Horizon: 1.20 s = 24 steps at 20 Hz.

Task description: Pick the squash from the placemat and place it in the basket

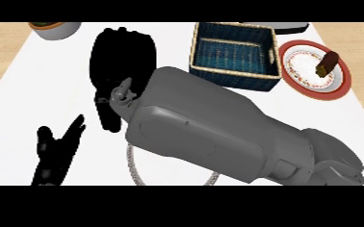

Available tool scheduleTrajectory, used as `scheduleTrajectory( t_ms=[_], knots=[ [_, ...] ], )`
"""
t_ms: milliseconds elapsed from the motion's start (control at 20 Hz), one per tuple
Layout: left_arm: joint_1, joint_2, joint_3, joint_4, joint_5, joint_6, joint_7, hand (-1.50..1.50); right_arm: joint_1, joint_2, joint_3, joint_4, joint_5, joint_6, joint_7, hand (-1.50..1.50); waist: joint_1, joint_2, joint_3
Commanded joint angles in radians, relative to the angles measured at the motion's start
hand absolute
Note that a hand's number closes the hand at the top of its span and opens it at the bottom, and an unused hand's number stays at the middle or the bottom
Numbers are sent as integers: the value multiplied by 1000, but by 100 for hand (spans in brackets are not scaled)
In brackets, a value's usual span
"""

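My counter (43, 86) is white on top, with pale wood showing past its left and right edges. A woven basket (235, 77) with a blue lining stands at the back, right of centre. Just right of it sits a red-rimmed plate (341, 84) with a brown piece of food on it. A grey bowl (60, 31) sits at the far left corner. Near me lies a placemat (131, 166), only its braided rim showing.
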Motion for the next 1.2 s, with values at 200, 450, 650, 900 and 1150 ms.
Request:
scheduleTrajectory(
  t_ms=[200,450,650,900,1150],
  knots=[
    [14,-23,-22,9,-22,21,38,0,-39,29,34,-51,-89,65,284,-150,7,17,-7],
    [33,-29,-8,32,-9,-20,0,0,-15,28,20,-72,-39,23,285,-150,15,25,-7],
    [38,-45,-5,44,-19,-15,-12,0,103,11,79,-109,12,-12,228,-150,11,28,-6],
    [28,-13,6,-9,-14,-21,60,0,153,29,118,-71,55,-50,208,-150,24,30,-6],
    [51,-71,-28,18,-60,2,-3,0,229,30,183,-43,83,-66,176,-150,30,32,-6]
  ],
)
